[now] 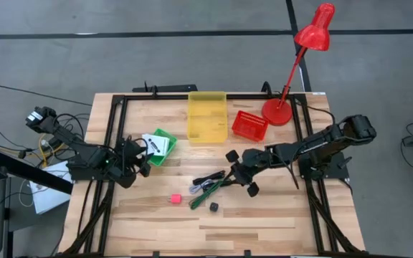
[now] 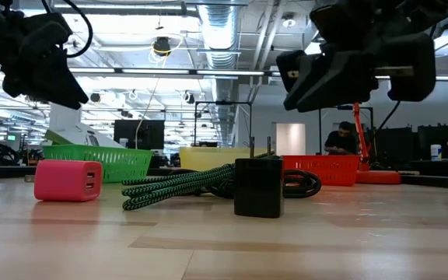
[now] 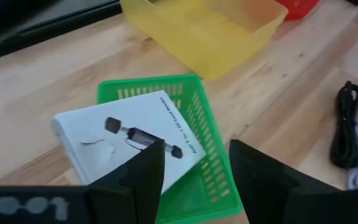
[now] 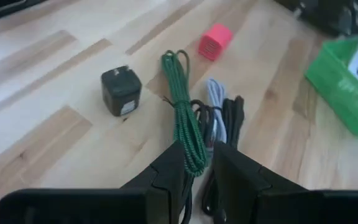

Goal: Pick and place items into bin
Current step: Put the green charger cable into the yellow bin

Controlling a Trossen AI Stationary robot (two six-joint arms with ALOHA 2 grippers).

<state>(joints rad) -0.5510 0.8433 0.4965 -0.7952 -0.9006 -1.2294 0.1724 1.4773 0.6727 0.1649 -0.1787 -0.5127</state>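
A white packet with black print (image 3: 126,140) lies tilted in the green bin (image 1: 162,147), one end over the rim. My left gripper (image 3: 197,177) is open and hangs just above the bin and packet. A cable bundle (image 1: 210,185) of green, black and pale cords (image 4: 185,118) lies on the table. My right gripper (image 4: 199,171) hovers over the bundle's right end with a narrow gap between its fingers; in the low view it (image 2: 348,66) is clear above the cords (image 2: 185,187). A pink cube (image 1: 174,198) and a black cube (image 1: 214,206) sit near the bundle.
A yellow bin (image 1: 206,115) and a red bin (image 1: 249,125) stand at the table's far middle. A red desk lamp (image 1: 278,111) stands at the far right. The near part of the table (image 1: 214,233) is bare wood. A person (image 2: 341,140) shows in the room behind.
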